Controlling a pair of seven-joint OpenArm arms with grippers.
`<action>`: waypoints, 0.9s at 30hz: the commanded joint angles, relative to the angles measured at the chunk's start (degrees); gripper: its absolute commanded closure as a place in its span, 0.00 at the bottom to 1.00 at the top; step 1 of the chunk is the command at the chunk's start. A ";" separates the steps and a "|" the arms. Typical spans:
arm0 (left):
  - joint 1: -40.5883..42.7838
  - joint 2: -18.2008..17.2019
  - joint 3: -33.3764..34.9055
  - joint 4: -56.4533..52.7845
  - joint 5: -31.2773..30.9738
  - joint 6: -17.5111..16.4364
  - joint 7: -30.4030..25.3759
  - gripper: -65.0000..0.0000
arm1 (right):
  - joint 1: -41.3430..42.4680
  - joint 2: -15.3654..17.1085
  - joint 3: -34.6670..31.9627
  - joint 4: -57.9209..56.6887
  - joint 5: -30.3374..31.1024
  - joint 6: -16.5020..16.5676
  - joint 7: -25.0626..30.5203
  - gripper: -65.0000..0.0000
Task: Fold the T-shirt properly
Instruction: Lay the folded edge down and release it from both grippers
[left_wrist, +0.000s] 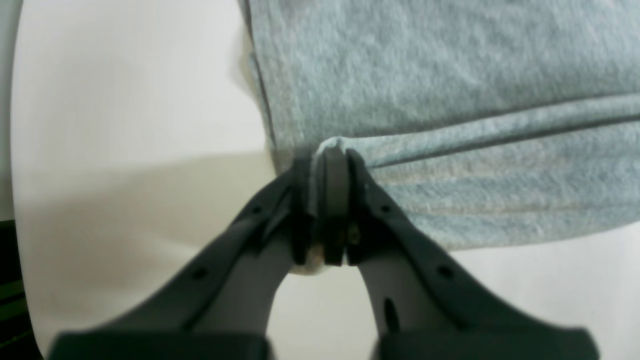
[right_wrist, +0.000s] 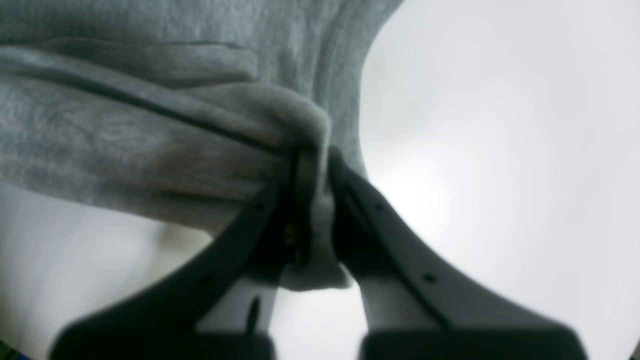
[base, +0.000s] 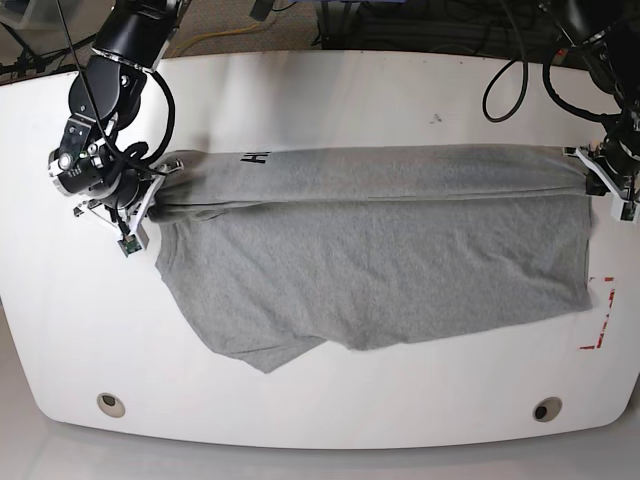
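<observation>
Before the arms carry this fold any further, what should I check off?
1. Left end effector shut on the T-shirt: ok.
2. Right end effector shut on bunched cloth: ok.
3. Lifted edge stretched straight between both arms: ok.
4. Lower part lying flat on the table: not ok, its bottom corner is wrinkled and uneven.
5. Which layers each grip holds: cannot tell.

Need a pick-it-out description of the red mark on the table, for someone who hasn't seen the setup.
Start at the white table and find the grey T-shirt stretched across its middle. Follow the shirt to the base view's right end; just beyond its lower corner sits the red mark. It is a dashed L-shaped corner, the only red thing on the tabletop.
</observation>
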 joint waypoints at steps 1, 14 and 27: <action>-1.27 -1.60 0.56 -0.16 0.87 0.54 -0.60 1.00 | 2.33 0.97 0.35 -2.92 -0.93 -0.12 1.53 1.00; -4.17 -5.38 8.82 -9.48 0.78 0.90 -7.20 0.64 | 3.47 2.38 0.44 -8.37 -1.02 -0.12 6.28 0.39; -5.23 -8.98 7.32 -11.50 0.34 0.37 -7.90 0.37 | -5.76 2.20 8.18 4.02 -0.32 -0.12 3.38 0.20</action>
